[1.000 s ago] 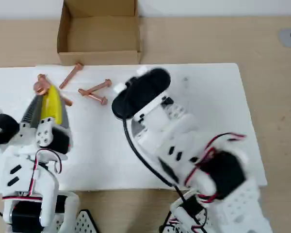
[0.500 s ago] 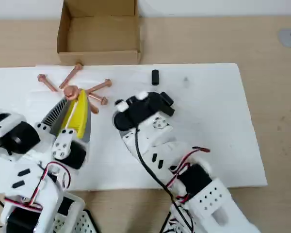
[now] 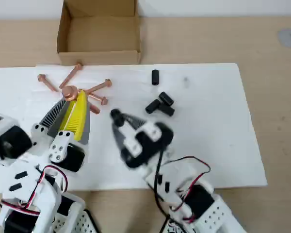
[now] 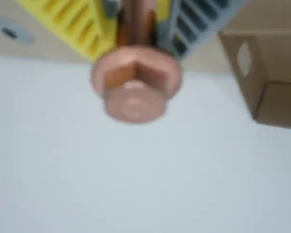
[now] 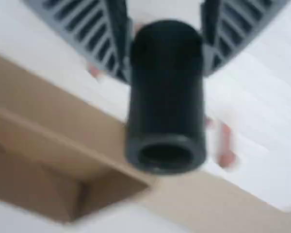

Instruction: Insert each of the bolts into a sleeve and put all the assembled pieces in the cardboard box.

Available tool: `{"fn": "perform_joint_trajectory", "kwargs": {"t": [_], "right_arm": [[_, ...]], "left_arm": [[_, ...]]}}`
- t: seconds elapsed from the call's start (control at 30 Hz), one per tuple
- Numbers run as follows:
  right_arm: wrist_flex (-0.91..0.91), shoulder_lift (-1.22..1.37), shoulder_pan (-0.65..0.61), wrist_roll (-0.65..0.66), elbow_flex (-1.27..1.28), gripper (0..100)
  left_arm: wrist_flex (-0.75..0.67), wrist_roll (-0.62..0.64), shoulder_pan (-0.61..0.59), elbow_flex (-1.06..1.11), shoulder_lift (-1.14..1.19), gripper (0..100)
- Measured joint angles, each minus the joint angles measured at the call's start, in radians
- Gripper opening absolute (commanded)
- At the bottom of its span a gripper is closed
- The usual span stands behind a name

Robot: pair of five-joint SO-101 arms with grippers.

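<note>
Right, the desk (image 3: 276,102) carries a white sheet (image 3: 218,141) that covers most of its middle, and both my arms rise from the near edge of that sheet. Next in size, the cardboard box (image 3: 99,35) sits open at the far edge of the desk, towards the left, its front wall touching the far edge of the sheet. My left gripper (image 3: 70,95) is over the far left part of the sheet, near the box, and its yellow and grey fingers are clamped on the shank of a copper bolt (image 3: 69,91); in the left wrist view that gripper (image 4: 136,17) grips the bolt (image 4: 136,90) with the hexagonal head pointing out of the tips. My right gripper (image 3: 118,118) is near the sheet's middle, just beside the left one, and it pinches a black sleeve (image 3: 116,114); in the right wrist view that gripper (image 5: 166,41) clamps the sleeve (image 5: 166,97), whose open bore sticks out past the tips. Four or so loose bolts (image 3: 98,88) lie fanned around the left gripper's tip by the sheet's far left edge. One single sleeve (image 3: 155,76) lies near the middle of the far edge, and a cluster of sleeves (image 3: 161,105) lies touching, just nearer than it
</note>
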Motion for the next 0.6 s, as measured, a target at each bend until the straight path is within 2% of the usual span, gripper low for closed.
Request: {"fn": "perform_joint_trajectory", "kwargs": {"t": [0.1, 0.23, 0.33, 0.4, 0.47, 0.6], "right_arm": [[0.0, -0.064, -0.054, 0.014, 0.064, 1.0], [0.0, -0.066, -0.066, 0.015, 0.132, 1.0], [0.0, -0.066, -0.066, 0.015, 0.133, 1.0], [0.0, -0.066, -0.066, 0.017, 0.135, 0.9], [0.0, -0.066, -0.058, 0.017, 0.135, 0.9], [0.0, -0.066, -0.048, 0.017, 0.135, 0.9]], "left_arm": [[-0.014, 0.003, 0.078, 0.005, 0.021, 1], [-0.015, 0.003, 0.144, 0.028, 0.051, 2], [-0.015, -0.015, 0.15, 0.029, 0.054, 1], [-0.008, -0.078, 0.15, 0.029, 0.054, 1], [0.025, -0.135, 0.141, 0.029, 0.051, 1], [0.109, -0.163, 0.091, 0.009, 0.054, 2]]}}
